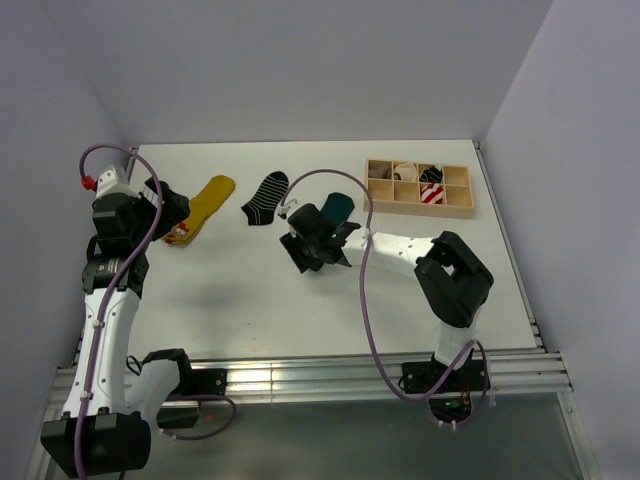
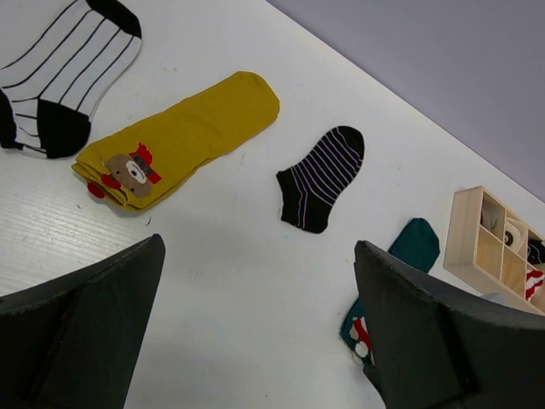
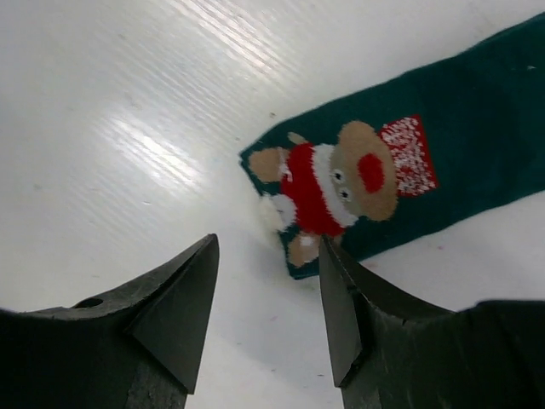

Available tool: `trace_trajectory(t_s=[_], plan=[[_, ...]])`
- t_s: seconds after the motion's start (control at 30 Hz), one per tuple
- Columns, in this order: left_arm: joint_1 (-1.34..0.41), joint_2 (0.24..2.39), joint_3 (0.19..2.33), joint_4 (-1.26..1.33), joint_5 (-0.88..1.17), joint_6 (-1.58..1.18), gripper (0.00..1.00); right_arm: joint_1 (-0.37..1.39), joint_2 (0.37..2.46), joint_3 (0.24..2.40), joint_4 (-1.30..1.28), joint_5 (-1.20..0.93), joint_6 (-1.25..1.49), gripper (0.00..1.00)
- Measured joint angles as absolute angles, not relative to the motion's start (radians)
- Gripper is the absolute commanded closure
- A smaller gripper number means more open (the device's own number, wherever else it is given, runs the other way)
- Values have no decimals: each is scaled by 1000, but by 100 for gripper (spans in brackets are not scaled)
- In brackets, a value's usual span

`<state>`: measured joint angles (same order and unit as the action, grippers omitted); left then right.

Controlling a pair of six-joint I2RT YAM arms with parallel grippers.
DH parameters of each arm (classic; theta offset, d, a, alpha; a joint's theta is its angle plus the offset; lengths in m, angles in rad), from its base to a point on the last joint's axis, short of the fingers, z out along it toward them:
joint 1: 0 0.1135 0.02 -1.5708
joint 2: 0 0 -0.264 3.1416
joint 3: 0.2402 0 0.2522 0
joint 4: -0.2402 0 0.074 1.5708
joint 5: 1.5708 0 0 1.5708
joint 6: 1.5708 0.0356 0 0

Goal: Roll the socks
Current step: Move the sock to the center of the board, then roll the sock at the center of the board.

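Observation:
A dark green sock with a bear figure (image 3: 426, 170) lies flat on the white table, and it also shows in the top view (image 1: 337, 208). My right gripper (image 3: 266, 256) is open and empty, and its tips sit just short of the sock's cuff end, the right finger (image 3: 341, 315) near the bear's feet. A black sock with thin stripes (image 1: 266, 198) lies to the left and shows in the left wrist view (image 2: 322, 179). My left gripper (image 2: 260, 256) is open and empty, held above the table at the far left (image 1: 165, 207). A red-and-white striped sock (image 1: 432, 194) sits in the box.
A wooden compartment box (image 1: 458, 208) stands at the back right and holds rolled socks. A yellow sock with a bear figure (image 2: 183, 136) lies by the left gripper. A white sock with black stripes (image 2: 68, 77) lies beyond it. Walls close in the table's back and sides.

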<state>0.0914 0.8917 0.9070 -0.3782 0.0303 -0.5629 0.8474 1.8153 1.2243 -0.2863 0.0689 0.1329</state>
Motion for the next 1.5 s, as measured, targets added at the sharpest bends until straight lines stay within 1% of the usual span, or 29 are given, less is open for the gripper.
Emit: trace_trajectory(t_s=[0.27,0.5,0.73,0.9,1.0,1.1,1.13,1.2,1.23,1.33,1.37,1.5], plan=[[91,894,907,-378,38,-563,1,870,1813,1117,-254,158,2,41],[91,895,907,-378,38,-563,0,915,1826,1112,-205,210,-54,41],[91,895,907,-378,39,-563,1,916,1860,1110,-173,255,-75,41],[91,899,907,-377,41,-563,1,916,1873,1111,-142,274,-77,43],[91,901,903,-376,41,-563,0,916,1883,1112,-121,284,-77,48],[91,904,903,-372,45,-563,1,916,1894,1116,-108,294,-77,57],[91,905,903,-371,47,-563,1,916,1899,1120,-104,297,-77,65],[91,908,903,-367,49,-563,1,916,1908,1124,-96,300,-78,75],[91,910,903,-366,51,-563,0,916,1911,1126,-93,301,-79,85],[91,913,903,-363,58,-563,1,917,1916,1127,-90,300,-81,97],[91,914,903,-363,62,-563,0,917,1916,1127,-91,299,-80,100],[91,922,903,-355,93,-565,1,916,1914,1134,-95,263,-76,100]])
